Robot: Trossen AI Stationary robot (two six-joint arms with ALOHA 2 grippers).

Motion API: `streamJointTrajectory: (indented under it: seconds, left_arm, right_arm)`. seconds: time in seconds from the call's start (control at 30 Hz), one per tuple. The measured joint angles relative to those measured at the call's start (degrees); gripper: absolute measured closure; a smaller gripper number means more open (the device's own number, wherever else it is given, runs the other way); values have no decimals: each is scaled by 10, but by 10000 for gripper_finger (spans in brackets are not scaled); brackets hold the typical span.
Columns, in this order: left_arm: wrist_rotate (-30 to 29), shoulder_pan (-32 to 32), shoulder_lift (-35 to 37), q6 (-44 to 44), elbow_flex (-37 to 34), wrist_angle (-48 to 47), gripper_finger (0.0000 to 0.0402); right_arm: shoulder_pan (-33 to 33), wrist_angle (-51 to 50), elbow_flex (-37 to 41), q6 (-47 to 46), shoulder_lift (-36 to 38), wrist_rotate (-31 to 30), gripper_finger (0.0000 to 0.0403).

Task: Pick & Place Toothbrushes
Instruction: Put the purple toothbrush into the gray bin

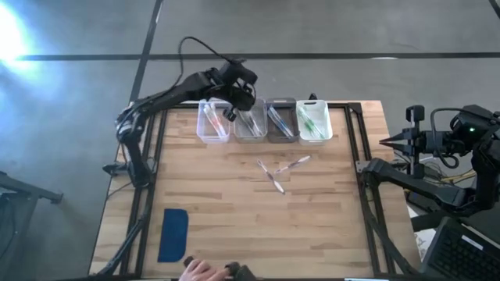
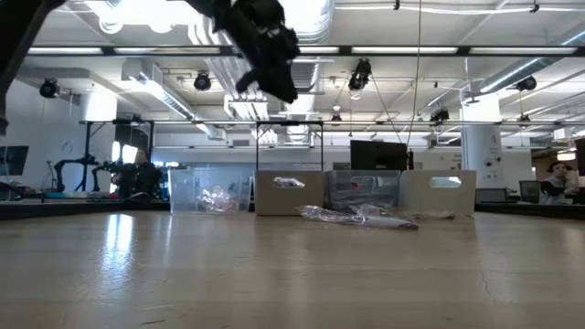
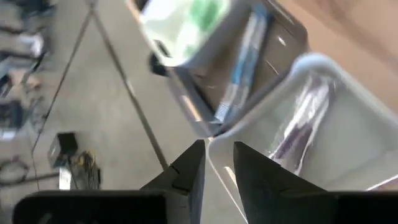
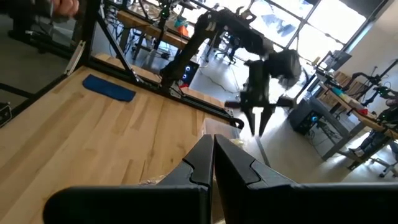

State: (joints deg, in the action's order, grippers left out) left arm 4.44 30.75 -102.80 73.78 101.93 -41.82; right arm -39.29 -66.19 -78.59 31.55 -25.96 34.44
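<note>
Loose toothbrushes (image 1: 278, 173) lie on table (image 1: 234, 211) before bins (image 1: 266, 121).

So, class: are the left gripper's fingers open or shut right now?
Open. The left gripper, above the bins, shows a clear gap between its fingers, nothing held.

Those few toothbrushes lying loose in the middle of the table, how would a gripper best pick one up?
Probably from straight above, pinching across the thin handle near its middle. The loose toothbrushes lie flat on the table, close together at an angle, so the outer end of one pointing away from the pile looks easiest to take without catching a neighbour.
</note>
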Motion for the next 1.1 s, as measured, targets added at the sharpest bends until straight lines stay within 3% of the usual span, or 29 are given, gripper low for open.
streamJointTrajectory:
  seconds: [0.4, 0.63, 0.9, 1.1]
  left_arm:
    - [26, -29, 118, -297, 0, 23, 316]
    - [29, -65, 132, -500, 2, 39, 316]
    - [29, -101, 131, -620, 1, 45, 316]
    - [36, -113, 131, -776, 0, 45, 317]
  right_arm:
    - [0, 0, 0, 0, 0, 0, 394]
    - [0, 0, 0, 0, 0, 0, 394]
    - [0, 16, 0, -6, 0, 0, 394]
    - [0, 22, 0, 10, -4, 0, 394]
